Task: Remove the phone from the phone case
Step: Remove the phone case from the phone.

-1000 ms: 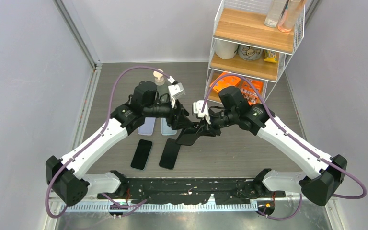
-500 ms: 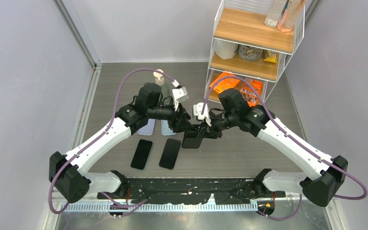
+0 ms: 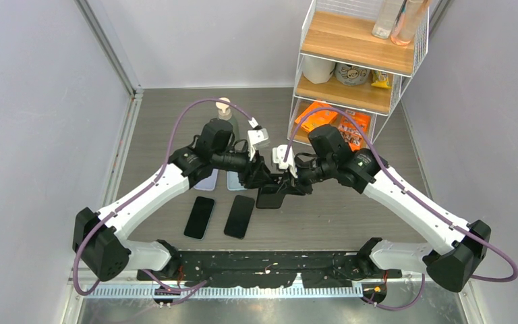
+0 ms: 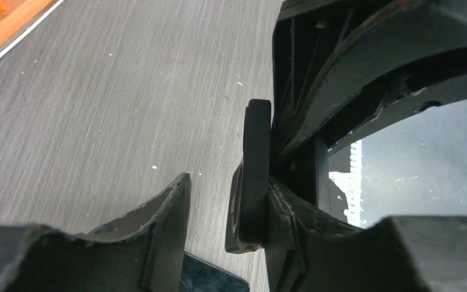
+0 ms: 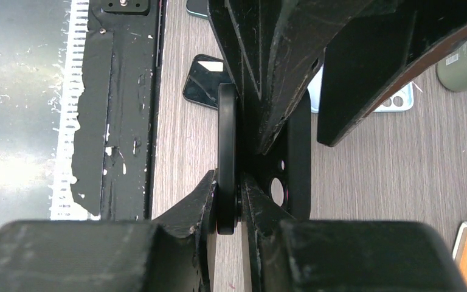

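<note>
Seen edge-on in the right wrist view, a black phone (image 5: 226,140) case sits between the jaws of my right gripper (image 5: 228,179), which is shut on it. The rest of that case (image 5: 299,164), with round camera holes, shows face-on just right of that gripper's finger. In the left wrist view the black slab (image 4: 255,164) leans on the right finger of my left gripper (image 4: 228,182). The left finger (image 4: 173,213) stands apart, so the jaws are open. From above, both grippers (image 3: 264,181) (image 3: 289,185) meet over a black slab (image 3: 270,198).
Two black phones (image 3: 199,217) (image 3: 239,216) lie flat near the front. Two pale cases (image 3: 208,179) (image 3: 233,182) lie half under the left arm. A bottle (image 3: 224,111) stands behind. A wire shelf (image 3: 351,67) of goods fills the back right. Grey walls close both sides.
My left arm has come down a little and shifted slightly right. The black piece between them has gone from tilted to level. The left jaws have narrowed a little.
</note>
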Available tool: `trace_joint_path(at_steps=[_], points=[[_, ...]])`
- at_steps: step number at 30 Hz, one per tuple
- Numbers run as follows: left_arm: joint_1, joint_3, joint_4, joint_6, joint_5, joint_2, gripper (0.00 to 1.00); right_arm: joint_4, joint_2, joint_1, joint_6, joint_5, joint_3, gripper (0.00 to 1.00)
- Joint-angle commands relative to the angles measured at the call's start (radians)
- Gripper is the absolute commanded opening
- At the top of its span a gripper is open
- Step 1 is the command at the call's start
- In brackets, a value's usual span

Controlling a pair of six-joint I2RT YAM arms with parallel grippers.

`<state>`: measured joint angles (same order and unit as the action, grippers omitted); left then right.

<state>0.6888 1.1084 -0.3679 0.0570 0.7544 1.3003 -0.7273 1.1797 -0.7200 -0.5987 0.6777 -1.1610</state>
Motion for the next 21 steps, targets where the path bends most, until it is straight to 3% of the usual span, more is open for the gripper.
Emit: trace_joint_path(at_steps=[1, 6, 11, 21], points=[[0.018, -0.002, -0.052, 0.013, 0.069, 0.008, 0.45, 0.177, -0.06, -0.001, 0.004, 0.004, -0.025, 0.05], [0.019, 0.0, -0.06, 0.02, 0.086, 0.008, 0.26, 0.182, -0.064, -0.001, 0.005, -0.004, -0.018, 0.05], [0.017, 0.008, -0.072, 0.036, 0.061, 0.003, 0.0, 0.183, -0.071, -0.001, 0.004, -0.003, -0.011, 0.05], [0.006, 0.012, -0.059, 0.031, -0.045, 0.013, 0.0, 0.153, -0.084, -0.001, -0.012, 0.055, -0.01, 0.05]])
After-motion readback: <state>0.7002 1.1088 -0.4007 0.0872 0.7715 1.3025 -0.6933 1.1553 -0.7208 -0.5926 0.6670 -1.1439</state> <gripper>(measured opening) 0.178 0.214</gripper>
